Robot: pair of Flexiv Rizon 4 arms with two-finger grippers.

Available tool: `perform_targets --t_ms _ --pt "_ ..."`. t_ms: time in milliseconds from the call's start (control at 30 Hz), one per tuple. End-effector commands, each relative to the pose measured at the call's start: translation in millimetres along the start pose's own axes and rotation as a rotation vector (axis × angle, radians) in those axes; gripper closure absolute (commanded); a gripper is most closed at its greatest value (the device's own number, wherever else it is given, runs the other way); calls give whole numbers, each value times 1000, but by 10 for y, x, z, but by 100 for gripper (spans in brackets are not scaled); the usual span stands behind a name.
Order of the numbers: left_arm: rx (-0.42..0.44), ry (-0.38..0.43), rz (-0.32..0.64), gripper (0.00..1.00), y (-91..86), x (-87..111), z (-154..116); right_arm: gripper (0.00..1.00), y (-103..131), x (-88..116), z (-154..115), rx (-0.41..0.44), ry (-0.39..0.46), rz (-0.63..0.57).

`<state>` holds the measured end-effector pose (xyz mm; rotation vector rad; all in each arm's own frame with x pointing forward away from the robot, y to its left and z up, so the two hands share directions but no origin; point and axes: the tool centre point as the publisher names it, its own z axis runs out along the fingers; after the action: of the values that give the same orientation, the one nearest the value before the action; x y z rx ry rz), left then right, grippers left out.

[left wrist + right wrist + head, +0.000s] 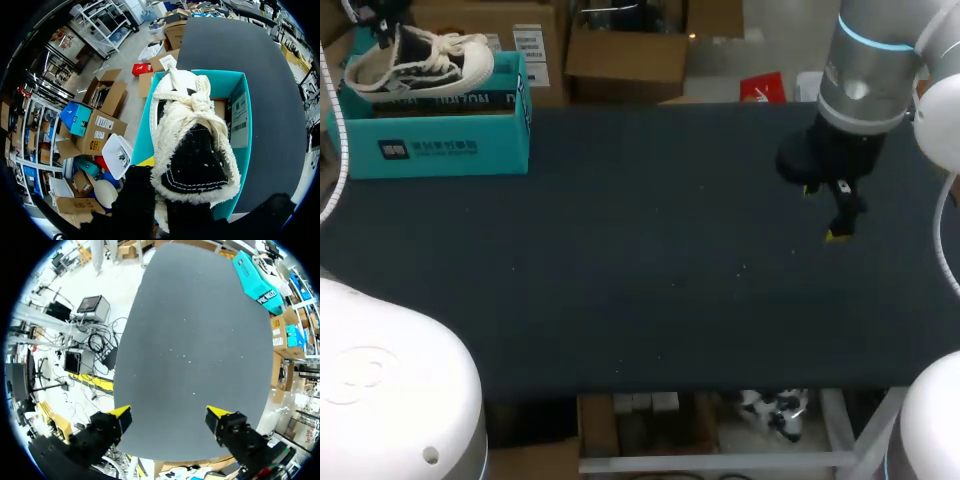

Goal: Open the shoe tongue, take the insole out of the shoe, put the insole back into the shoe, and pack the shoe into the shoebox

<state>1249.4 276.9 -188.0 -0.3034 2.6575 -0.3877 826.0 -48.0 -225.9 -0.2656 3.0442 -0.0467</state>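
- Right, my left gripper (160,205) is closed on the top edge of the sneaker's tongue; one of the yellow tips is hidden behind the shoe, so I judge the grip from the dark fingers either side of it
- The sneaker hangs directly under that gripper, toe pointing away from it, over the open teal shoebox (239,85) and not fully down inside
- My right gripper (167,417) is spread wide with nothing in it, only bare table (190,315) beneath and ahead of it, well apart from the box
- Risk: a tongue-only hold lets the toe sag, and the sole could catch the box's far wall and sit proud
- Risk: the knotted laces (197,97) ahead of the gripper could drape over the rim
- Risk: pressing down may shove or tip the light box, as nothing is steadying it
- I cannot see whether the insole lies flat inside
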Motion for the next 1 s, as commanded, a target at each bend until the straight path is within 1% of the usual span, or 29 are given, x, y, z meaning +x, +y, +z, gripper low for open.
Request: perform_targets --t_ms 33,200,300,400,500,600,700,767,833,1000 --pt "-4 114 10 100 69 -187 217 0 8 -150 -41 -2 105 -20" --pt "-33 149 36 100 181 -132 388 0 22 -170 -17 -10 120 -29" --pt "-36 178 50 100 234 -60 492 0 22 -170 -17 -10 120 -29" --pt "-29 196 79 100 269 45 540 0 22 -170 -17 -10 120 -29" --pt "-38 212 96 100 266 118 611 0 22 -170 -17 -10 120 -29" --pt "-49 247 111 100 277 172 732 0 22 -170 -17 -10 120 -29" --pt "-50 285 135 100 291 248 798 0 22 -170 -17 -10 120 -29" --pt "-63 290 148 100 296 305 835 0 22 -170 -17 -10 120 -29" --pt "-75 301 158 100 295 322 854 0 22 -170 -17 -10 120 -29" --pt "-103 332 155 100 313 369 1020 0 22 -170 -17 -10 120 -29"
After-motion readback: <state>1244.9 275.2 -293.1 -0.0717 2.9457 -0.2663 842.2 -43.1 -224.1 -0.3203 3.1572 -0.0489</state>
